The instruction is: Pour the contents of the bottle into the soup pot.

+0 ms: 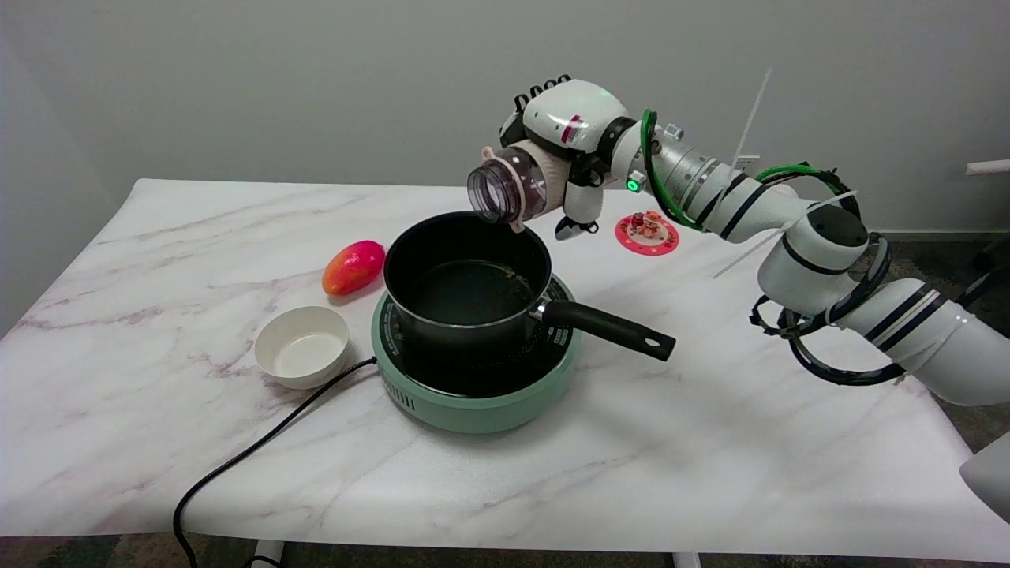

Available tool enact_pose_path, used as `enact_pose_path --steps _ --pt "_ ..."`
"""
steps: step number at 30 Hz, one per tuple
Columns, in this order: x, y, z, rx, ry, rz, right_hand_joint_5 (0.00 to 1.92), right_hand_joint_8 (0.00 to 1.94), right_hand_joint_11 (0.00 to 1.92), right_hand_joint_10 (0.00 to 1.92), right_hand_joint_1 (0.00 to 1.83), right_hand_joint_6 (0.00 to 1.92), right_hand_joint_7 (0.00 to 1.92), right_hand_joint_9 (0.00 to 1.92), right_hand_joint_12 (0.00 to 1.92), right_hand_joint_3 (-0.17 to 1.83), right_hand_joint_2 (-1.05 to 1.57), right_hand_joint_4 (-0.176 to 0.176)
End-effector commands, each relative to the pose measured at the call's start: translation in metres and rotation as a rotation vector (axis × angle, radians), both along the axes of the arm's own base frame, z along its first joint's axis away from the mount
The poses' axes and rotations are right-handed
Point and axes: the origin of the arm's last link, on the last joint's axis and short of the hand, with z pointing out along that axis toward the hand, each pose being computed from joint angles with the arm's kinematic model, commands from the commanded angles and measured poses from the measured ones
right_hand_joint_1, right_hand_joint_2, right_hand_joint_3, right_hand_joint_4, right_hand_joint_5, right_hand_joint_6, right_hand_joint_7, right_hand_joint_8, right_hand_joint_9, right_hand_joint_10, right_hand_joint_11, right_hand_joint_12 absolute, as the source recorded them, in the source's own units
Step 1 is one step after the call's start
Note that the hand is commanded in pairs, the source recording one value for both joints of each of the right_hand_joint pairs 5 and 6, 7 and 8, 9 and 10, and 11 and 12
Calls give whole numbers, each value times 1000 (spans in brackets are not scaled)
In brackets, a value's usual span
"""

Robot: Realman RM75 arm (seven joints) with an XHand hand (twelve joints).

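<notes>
A clear wide-mouthed bottle [513,185] with a pale band is held on its side in the air, its open mouth facing left and slightly down just above the far rim of the pot. My right hand [564,138] grips the bottle from above and behind. The black soup pot [467,278] stands on a mint-green hotplate [477,371], its handle [607,327] pointing to the right. A few small bits lie on the pot's bottom. I cannot make out what is inside the bottle.
A red-orange mango [353,267] lies left of the pot and a white bowl [302,345] stands in front of it. A pink coaster with small figures [647,232] sits at the back right. The hotplate's black cord [252,454] runs off the front edge.
</notes>
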Motion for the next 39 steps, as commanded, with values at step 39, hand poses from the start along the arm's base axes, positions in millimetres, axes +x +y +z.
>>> enact_pose_path --steps 39 --pt "43 8 -32 134 545 270 1920 1920 1190 1352 1500 1920 1920 1352 1190 745 980 0"
